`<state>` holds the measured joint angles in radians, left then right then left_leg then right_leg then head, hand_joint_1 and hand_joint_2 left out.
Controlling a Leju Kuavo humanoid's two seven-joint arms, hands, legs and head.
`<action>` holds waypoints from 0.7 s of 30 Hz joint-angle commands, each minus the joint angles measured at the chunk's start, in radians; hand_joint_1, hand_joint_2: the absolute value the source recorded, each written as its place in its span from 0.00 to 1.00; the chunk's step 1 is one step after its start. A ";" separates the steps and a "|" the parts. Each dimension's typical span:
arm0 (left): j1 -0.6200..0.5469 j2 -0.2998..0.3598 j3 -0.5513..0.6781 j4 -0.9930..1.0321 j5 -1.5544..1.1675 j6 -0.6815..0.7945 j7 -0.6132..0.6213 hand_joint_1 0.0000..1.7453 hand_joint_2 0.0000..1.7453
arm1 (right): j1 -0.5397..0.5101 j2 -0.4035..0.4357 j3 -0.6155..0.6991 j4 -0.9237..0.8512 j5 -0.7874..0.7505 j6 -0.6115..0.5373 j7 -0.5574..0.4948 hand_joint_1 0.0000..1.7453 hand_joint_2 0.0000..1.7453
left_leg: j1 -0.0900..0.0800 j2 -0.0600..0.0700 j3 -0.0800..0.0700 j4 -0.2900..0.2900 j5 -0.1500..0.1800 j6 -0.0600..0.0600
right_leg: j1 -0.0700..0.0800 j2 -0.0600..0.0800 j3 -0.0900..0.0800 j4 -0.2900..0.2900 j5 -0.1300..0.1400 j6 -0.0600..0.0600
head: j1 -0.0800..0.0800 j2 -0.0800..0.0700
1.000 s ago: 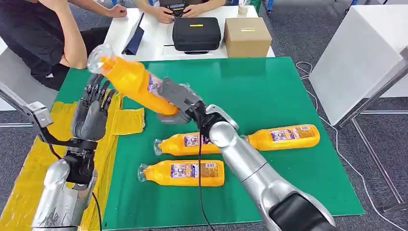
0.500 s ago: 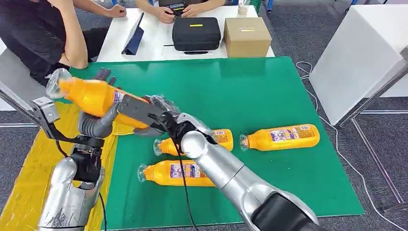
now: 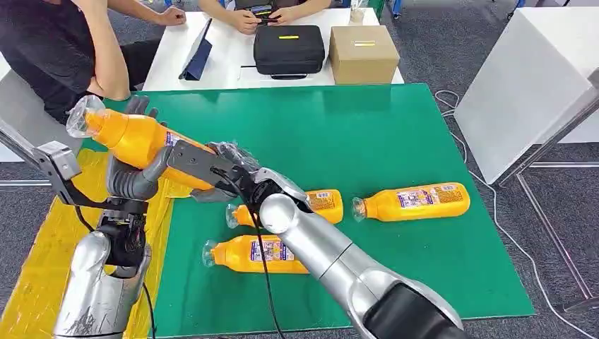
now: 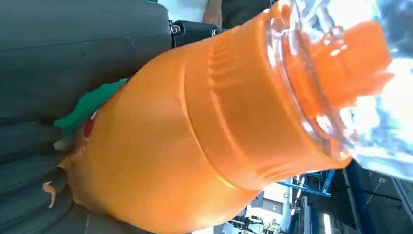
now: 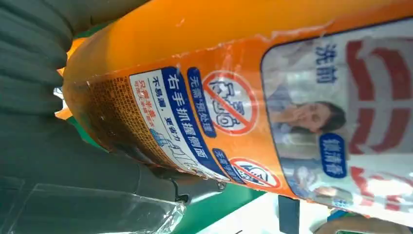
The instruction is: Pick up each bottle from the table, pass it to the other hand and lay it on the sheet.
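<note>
Green worktop has the yellow sheet hanging off its left edge. Three orange bottles lie on the worktop. A fourth bottle is up in the air over that left edge, tilted. Both hands are on it: right hand wraps its base, left hand fingers are open against the middle, though partly hidden.
</note>
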<state>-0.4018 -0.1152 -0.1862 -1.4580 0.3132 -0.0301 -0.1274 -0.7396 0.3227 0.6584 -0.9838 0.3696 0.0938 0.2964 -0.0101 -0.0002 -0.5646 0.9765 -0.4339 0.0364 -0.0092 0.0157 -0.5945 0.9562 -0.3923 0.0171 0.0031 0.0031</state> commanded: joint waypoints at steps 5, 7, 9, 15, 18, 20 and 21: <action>0.006 0.012 -0.050 -0.025 -0.001 -0.033 0.049 0.89 1.00 | -0.071 0.026 0.146 0.115 0.106 0.041 0.022 1.00 1.00 | 0.001 0.000 0.003 0.000 -0.002 -0.003 | 0.001 -0.001 0.003 0.000 -0.002 -0.001 | 0.000 0.000; 0.011 0.020 -0.065 -0.022 -0.009 -0.052 0.062 1.00 1.00 | -0.075 0.026 0.148 0.118 0.099 0.041 0.028 1.00 1.00 | 0.002 0.000 0.005 0.001 -0.003 -0.004 | 0.002 -0.002 0.005 0.001 -0.003 -0.001 | 0.000 0.000; 0.018 0.024 -0.073 -0.021 -0.012 -0.076 0.075 1.00 1.00 | -0.078 0.026 0.141 0.125 0.098 0.043 0.031 1.00 1.00 | 0.002 -0.001 0.007 0.002 -0.005 -0.005 | 0.002 -0.003 0.007 0.001 -0.005 -0.001 | 0.000 0.000; 0.034 0.020 -0.072 -0.028 -0.036 -0.095 0.090 1.00 1.00 | -0.076 0.022 0.113 0.146 0.112 0.051 0.023 1.00 1.00 | 0.001 -0.001 0.002 0.000 -0.001 -0.002 | 0.001 -0.002 0.002 -0.001 -0.001 0.000 | 0.000 0.000; 0.034 0.021 -0.072 -0.027 -0.039 -0.096 0.091 1.00 1.00 | -0.075 0.022 0.114 0.146 0.113 0.052 0.023 1.00 1.00 | 0.001 -0.001 0.003 0.000 -0.002 -0.003 | 0.001 -0.002 0.004 0.000 -0.002 -0.001 | 0.000 0.000; 0.038 0.018 -0.066 -0.031 -0.048 -0.097 0.094 1.00 1.00 | -0.070 0.024 0.110 0.146 0.120 0.055 0.021 1.00 1.00 | 0.001 -0.001 0.004 0.001 -0.002 -0.003 | 0.001 -0.002 0.005 0.000 -0.003 -0.001 | 0.000 0.000; 0.038 0.018 -0.066 -0.031 -0.048 -0.097 0.094 1.00 1.00 | -0.070 0.024 0.110 0.146 0.120 0.055 0.021 1.00 1.00 | 0.001 -0.001 0.003 0.000 -0.001 -0.002 | 0.001 -0.002 0.003 0.000 -0.001 -0.001 | 0.000 0.000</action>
<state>-0.3531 -0.1034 -0.1675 -1.4984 0.2953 -0.0881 -0.0523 -0.7679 0.3349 0.7073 -0.9220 0.4673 0.1209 0.3128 -0.0101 0.0000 -0.5646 0.9765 -0.4339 0.0364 -0.0092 0.0157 -0.5949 0.9562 -0.3924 0.0171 0.0027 0.0031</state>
